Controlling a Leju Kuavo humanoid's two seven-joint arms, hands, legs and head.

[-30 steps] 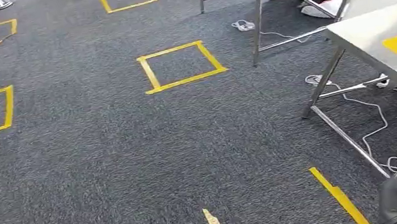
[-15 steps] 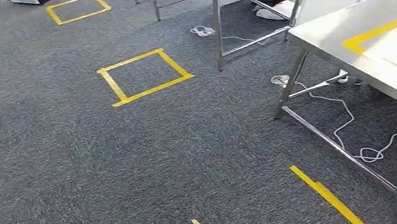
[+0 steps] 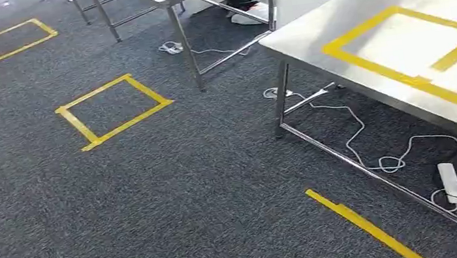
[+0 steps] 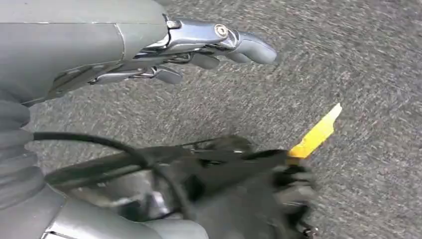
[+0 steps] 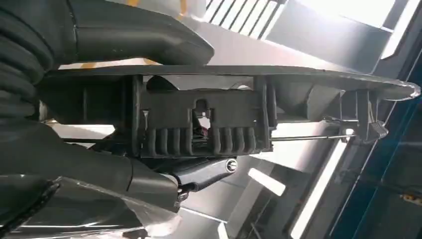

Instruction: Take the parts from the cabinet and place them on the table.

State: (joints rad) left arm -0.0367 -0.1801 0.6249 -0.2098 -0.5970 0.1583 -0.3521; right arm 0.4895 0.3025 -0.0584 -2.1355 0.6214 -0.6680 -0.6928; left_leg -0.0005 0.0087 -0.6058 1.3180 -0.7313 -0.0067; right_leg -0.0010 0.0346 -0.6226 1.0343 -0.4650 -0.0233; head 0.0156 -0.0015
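We carry the part clamped between thumb and fingers of our right hand, low at our side for the table ahead, while our left hand hangs empty, fingers loosely apart.

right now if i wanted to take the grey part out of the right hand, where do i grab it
Take the grey part by the free end of its flat plate, coming in from the side opposite the right hand. The hand clamps the plate at its near end, and the far end juts out bare. It is probably best to avoid the thin rod beneath.
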